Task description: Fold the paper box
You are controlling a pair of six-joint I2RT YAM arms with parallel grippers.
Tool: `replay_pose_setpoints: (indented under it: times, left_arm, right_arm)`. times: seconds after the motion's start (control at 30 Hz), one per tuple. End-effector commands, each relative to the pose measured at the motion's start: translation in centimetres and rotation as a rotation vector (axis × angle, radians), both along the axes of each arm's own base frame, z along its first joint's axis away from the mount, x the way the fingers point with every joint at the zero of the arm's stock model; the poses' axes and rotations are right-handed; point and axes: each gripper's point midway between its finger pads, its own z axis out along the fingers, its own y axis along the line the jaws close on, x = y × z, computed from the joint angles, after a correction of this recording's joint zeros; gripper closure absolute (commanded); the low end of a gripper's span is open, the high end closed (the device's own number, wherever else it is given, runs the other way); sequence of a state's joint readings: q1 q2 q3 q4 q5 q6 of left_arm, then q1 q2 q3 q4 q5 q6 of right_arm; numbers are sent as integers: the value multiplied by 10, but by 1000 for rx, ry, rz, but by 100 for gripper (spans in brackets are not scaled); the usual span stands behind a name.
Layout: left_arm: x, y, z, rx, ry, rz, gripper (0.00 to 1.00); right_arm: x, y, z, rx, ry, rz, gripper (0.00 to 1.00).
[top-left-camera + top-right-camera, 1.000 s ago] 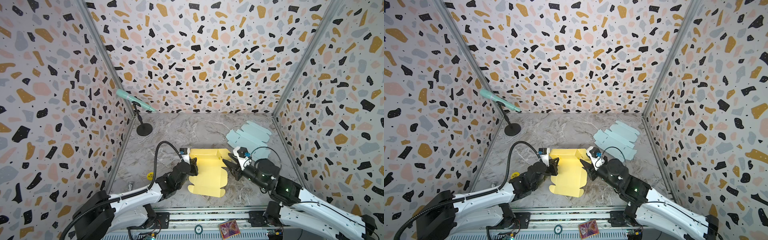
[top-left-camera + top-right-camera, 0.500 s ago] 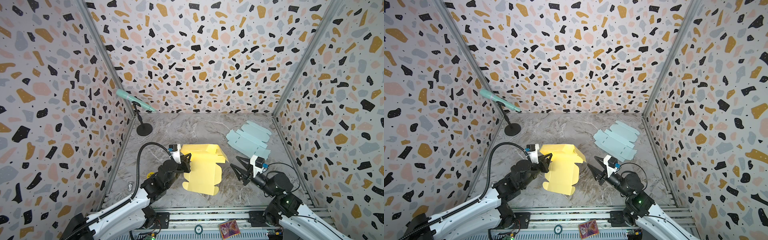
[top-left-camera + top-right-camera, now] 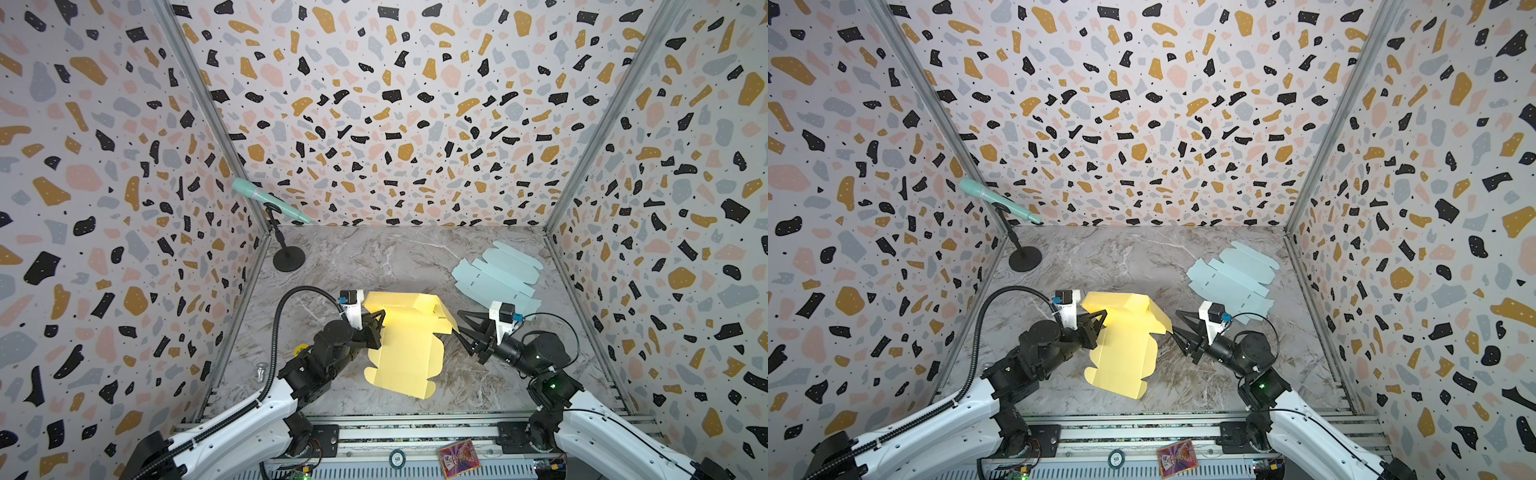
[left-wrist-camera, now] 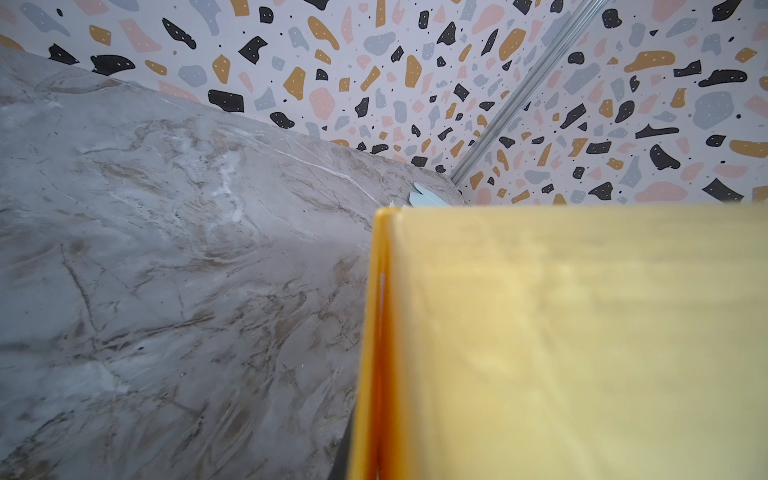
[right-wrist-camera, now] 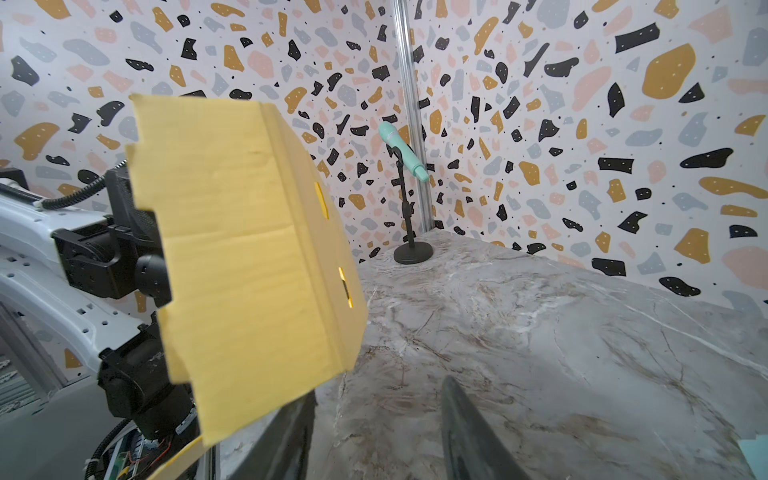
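1. A grey marble-patterned counter sits between speckled terrazzo walls. With 12 o'clock at the far wall, a mint-green microphone on a black round-based stand fills the 11 o'clock corner.
2. Flat pale-blue cardboard box blanks lie at about 2 o'clock. They are apart from the yellow box, and in both top views the right arm's cable crosses their near end.
3. A small silvery object lies at 8 o'clock by the left wall, and a colourful card rests on the front rail at 6 o'clock.
4. The partly folded yellow paper box is near the middle of the counter, held up at a tilt, with its top panels bent over and its lower flaps hanging toward 6 o'clock. It fills much of the left wrist view.
5. The left gripper is clamped tight on the box's edge at its 9 o'clock side and carries it.
6. The right gripper stands at the box's 3 o'clock with its jaws parted and holds nothing. One fingertip is right at the corner of the folded-over flap, but whether it touches the flap cannot be told. In the right wrist view the box overlaps one finger.
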State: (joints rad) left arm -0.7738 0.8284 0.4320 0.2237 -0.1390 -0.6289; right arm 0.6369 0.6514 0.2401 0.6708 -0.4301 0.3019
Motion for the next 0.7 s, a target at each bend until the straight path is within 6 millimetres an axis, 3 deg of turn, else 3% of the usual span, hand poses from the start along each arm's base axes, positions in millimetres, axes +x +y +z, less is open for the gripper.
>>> replay_pose_setpoints:
  times: [0.0, 0.43, 0.67]
  left_arm:
    - [2, -6, 14, -38, -43, -21, 100]
    - [3, -10, 3, -31, -22, -35, 100]
    - [3, -11, -1, -26, -19, -40, 100]
  right_arm:
    - [-7, 5, 29, 57, -70, 39, 49]
    - [-5, 19, 28, 100, -36, 68, 49]
    - [7, 24, 19, 101, 30, 33, 49]
